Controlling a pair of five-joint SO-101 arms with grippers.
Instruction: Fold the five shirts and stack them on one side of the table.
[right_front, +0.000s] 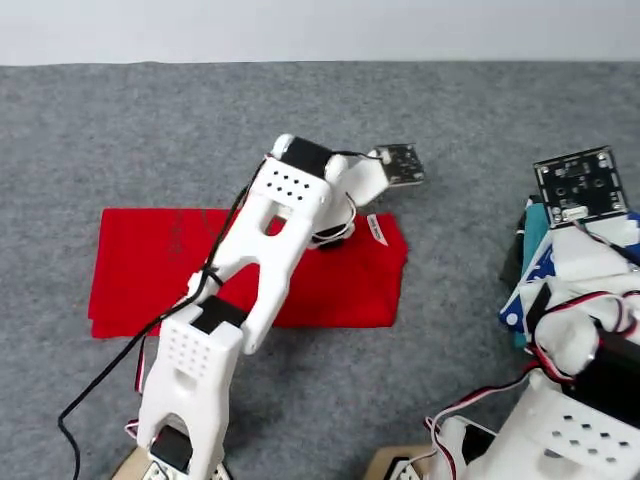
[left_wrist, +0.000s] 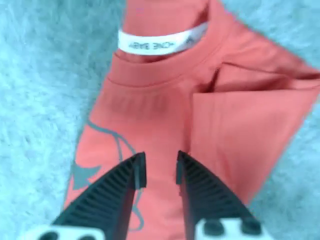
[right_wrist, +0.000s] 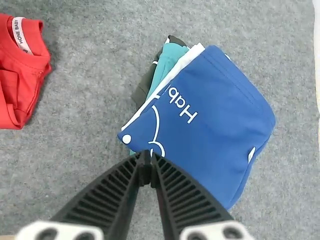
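A red shirt (right_front: 150, 265) lies partly folded on the grey table, its collar and white label (left_wrist: 160, 42) at the right end. One sleeve side is folded in over the body (left_wrist: 240, 125). My left gripper (left_wrist: 157, 169) hovers just above the shirt's chest below the collar, fingers slightly open with nothing between them. At the table's right edge sits a stack of folded shirts (right_wrist: 210, 120), blue on top over white, teal and a dark one. My right gripper (right_wrist: 148, 170) hangs shut and empty over the near edge of that stack.
Grey carpet-like cloth (right_front: 200, 120) covers the table, with free room behind the red shirt and between it and the stack (right_front: 530, 275). The red shirt's collar end (right_wrist: 20, 70) lies a short way from the stack.
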